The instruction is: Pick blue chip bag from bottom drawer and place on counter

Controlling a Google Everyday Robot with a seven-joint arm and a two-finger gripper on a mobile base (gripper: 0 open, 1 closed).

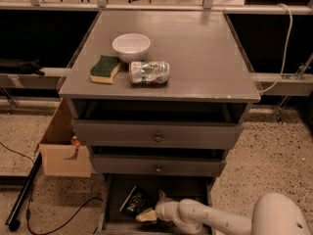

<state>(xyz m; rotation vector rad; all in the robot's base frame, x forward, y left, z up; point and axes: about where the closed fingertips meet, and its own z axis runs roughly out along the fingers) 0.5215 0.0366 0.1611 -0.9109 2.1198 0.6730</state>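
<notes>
The blue chip bag [135,200] lies flat on the dark floor of the open bottom drawer [113,192], dark navy with white lettering. My gripper [152,207] reaches into the drawer from the right on a white arm, right beside the bag's right edge. One pale fingertip [145,215] sits at the bag's lower right corner and another [161,196] is just behind it. The bag rests on the drawer floor. The counter [195,53] is the grey cabinet top above.
On the counter stand a white bowl [131,46], a green-yellow sponge [105,68] and a crushed silver-green can [149,73]. Two knobbed drawers [157,137] above are slightly open. A cardboard box [62,148] and a dark pole with cables [22,195] lie left of the cabinet.
</notes>
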